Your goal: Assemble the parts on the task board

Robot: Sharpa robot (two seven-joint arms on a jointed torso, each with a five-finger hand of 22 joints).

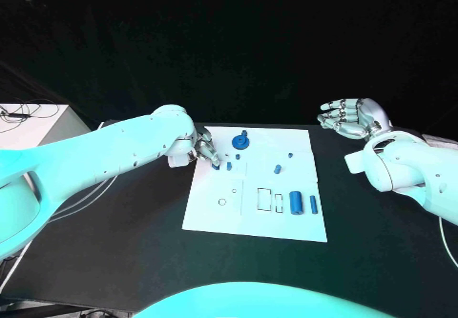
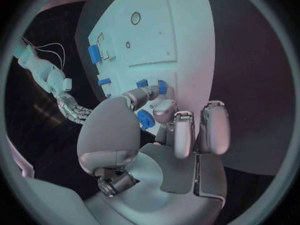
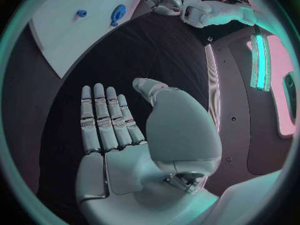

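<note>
Left robot hand [image 1: 202, 147] at the white board's [image 1: 250, 222] far-left part, fingertips on a small blue piece [image 1: 216, 166], grip hard to see. Long blue bar [image 1: 296, 201] lying pointing away. Right robot hand [image 1: 349, 117] open, fingers apart, above desk [image 1: 114, 232].

Black counter [image 1: 114, 238] under the whole scene, white box-like unit [image 1: 34, 126] at its far left edge, dark cables [image 1: 21, 111] lying coiled on top of that unit

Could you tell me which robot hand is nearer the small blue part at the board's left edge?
Left. The left robot hand is at that small blue part; the right robot hand is raised beyond the task board.
</note>
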